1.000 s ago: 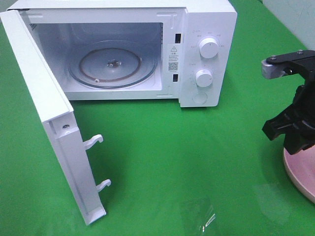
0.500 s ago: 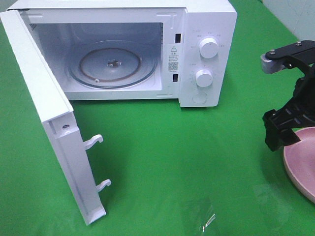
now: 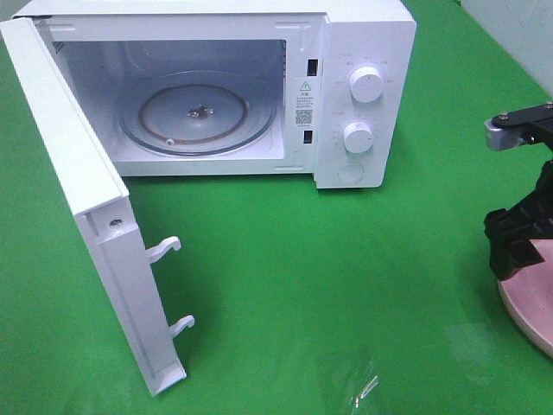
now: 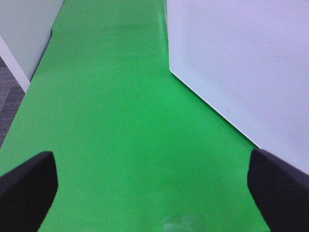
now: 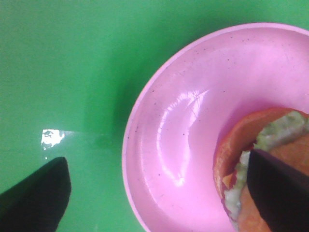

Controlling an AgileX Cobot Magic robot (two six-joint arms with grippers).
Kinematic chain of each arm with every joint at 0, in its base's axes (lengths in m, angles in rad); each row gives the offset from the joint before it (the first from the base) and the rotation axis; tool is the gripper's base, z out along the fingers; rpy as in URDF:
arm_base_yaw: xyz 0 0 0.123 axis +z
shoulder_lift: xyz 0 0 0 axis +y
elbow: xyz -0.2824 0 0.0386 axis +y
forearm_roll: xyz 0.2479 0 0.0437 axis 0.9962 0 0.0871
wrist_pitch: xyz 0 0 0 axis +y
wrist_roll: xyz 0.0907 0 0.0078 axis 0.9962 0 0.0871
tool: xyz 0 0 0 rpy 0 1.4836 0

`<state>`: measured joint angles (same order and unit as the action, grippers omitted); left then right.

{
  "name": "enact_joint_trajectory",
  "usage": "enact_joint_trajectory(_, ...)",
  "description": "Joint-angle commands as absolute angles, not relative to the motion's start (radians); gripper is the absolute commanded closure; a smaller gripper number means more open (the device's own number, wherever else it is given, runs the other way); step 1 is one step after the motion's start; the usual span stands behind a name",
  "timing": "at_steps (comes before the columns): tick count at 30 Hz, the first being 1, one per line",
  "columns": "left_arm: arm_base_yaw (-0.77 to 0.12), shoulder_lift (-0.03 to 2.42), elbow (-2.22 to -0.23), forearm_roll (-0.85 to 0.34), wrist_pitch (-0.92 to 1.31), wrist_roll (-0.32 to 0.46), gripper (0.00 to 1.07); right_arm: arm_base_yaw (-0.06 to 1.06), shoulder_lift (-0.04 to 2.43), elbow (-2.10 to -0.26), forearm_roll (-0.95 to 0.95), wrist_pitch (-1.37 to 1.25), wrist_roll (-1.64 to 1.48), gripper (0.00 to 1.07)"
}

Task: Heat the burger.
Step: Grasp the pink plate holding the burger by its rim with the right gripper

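From the high camera we are seeing only the pink plate's (image 3: 529,304) edge under the right gripper (image 3: 514,255). Its wrist camera is showing the burger (image 5: 244,137) lying on that plate, jaws spread wide, one finger overlapping it. The left gripper (image 4: 150,154) is hovering, fingers apart, over green cloth (image 4: 120,121) beside the microwave door (image 4: 241,58).

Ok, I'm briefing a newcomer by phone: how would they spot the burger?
Find the white microwave standing open on the green cloth. Right of it, nearer the camera, lies a pink plate. The burger sits on it: the only food, orange-brown bun with pale green lettuce.
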<state>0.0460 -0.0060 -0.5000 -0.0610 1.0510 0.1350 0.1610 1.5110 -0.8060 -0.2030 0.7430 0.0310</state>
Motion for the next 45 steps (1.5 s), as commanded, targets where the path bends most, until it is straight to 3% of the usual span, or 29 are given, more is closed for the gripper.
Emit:
enact_joint_trajectory(1, 0.047, -0.029, -0.498, -0.06, 1.039, 0.131, 0.07, 0.15, 1.543, -0.775, -0.19, 0.682, 0.047, 0.14)
enact_joint_trajectory(24, 0.047, -0.029, -0.498, -0.06, 1.039, 0.131, 0.07, 0.15, 1.732, -0.762, -0.194, 0.582, 0.048, 0.23)
enact_joint_trajectory(45, 0.047, -0.029, -0.498, -0.06, 1.039, 0.131, 0.07, 0.105, 1.74, -0.722, -0.216, 0.495, 0.048, 0.28)
